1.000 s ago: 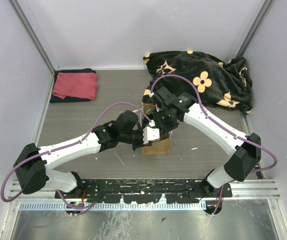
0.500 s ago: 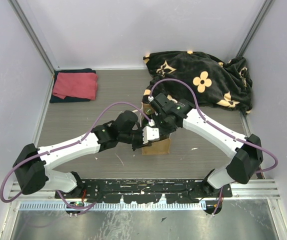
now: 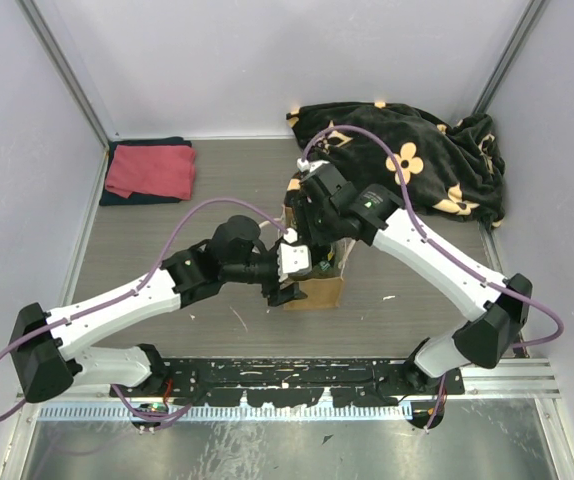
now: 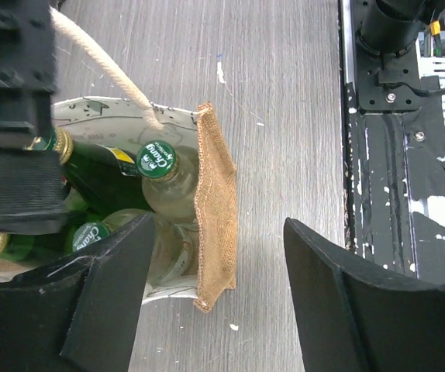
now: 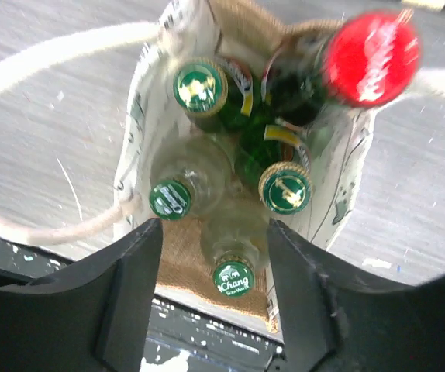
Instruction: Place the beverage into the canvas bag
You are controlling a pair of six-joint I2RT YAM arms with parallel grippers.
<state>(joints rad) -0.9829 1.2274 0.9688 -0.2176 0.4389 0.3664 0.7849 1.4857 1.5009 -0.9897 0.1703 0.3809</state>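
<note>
Plainly finds the beverage bottles (image 5: 199, 85) upright inside the canvas bag (image 3: 317, 292), centre of the top view, with caps crowding its mouth. Shows the left gripper (image 4: 219, 225) spread wide beside the burlap wall, lower middle of its frame, pinching nothing. Shows the right gripper (image 5: 215, 229) parted above the caps, likewise empty. Probably spread to leave the bag standing unaided; looks all but finished.
</note>
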